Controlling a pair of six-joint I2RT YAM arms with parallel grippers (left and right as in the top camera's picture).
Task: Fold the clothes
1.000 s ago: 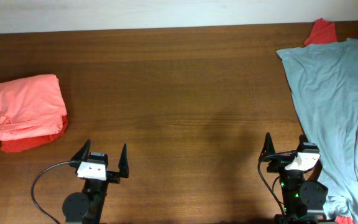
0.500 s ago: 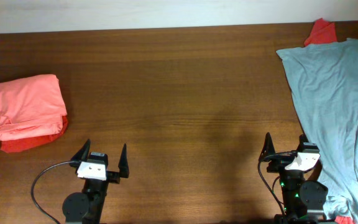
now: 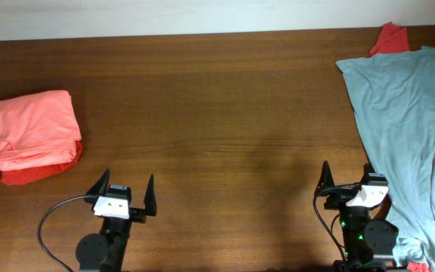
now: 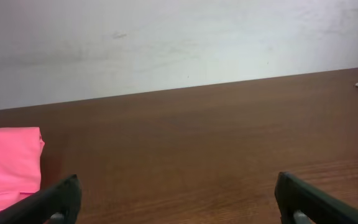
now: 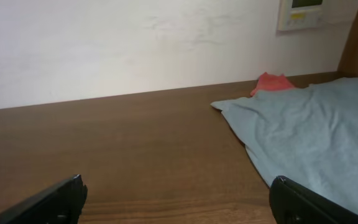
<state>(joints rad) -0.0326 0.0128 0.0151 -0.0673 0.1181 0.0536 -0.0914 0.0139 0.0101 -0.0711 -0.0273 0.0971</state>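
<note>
Here the left gripper (image 3: 128, 180) and right gripper (image 3: 350, 180) hover above the table, jaws wide.

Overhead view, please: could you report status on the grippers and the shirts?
Left gripper open, empty. Right gripper open, empty. Grey-blue shirt unfolded, right side. Salmon-pink shirt folded, left side. Nothing blocking.

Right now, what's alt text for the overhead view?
An unfolded grey-blue soft T-shirt sprawls at the brown wooden table's right edge; a folded salmon-pink shirt sits far left. The left gripper and right gripper are open, empty.
</note>
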